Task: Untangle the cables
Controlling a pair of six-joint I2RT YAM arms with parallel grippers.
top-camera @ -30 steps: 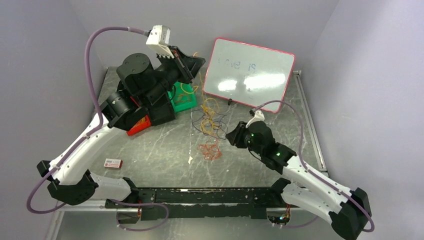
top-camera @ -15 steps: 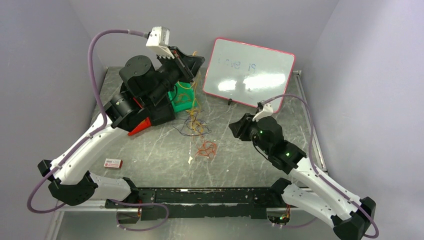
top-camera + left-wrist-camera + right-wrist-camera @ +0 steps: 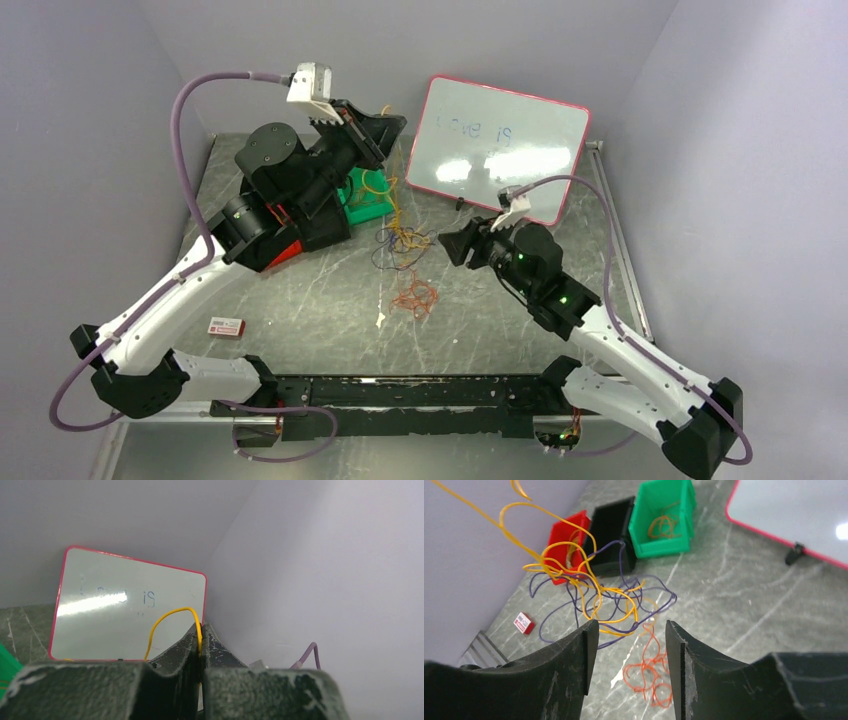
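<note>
left gripper [image 3: 201, 636] pinched shut on yellow cable [image 3: 167, 616], which loops mid-frame before whiteboard [image 3: 115, 605]. right gripper [image 3: 631, 640] jaws apart, nothing between them. yellow-and-purple cable tangle [image 3: 596, 592] centre-left, one yellow strand running to upper left. orange cable [image 3: 649, 672] lower centre on table [image 3: 744, 605].

Pink-framed whiteboard [image 3: 500, 145] at back; green bin [image 3: 659, 547], black bin [image 3: 611, 562], red bin [image 3: 574, 522] in row; small box [image 3: 226, 326] front-left.

Loose tangle of yellow cables [image 3: 589, 582] and dark blue cables [image 3: 555, 611], orange cables [image 3: 649, 667] bunched just beside
</note>
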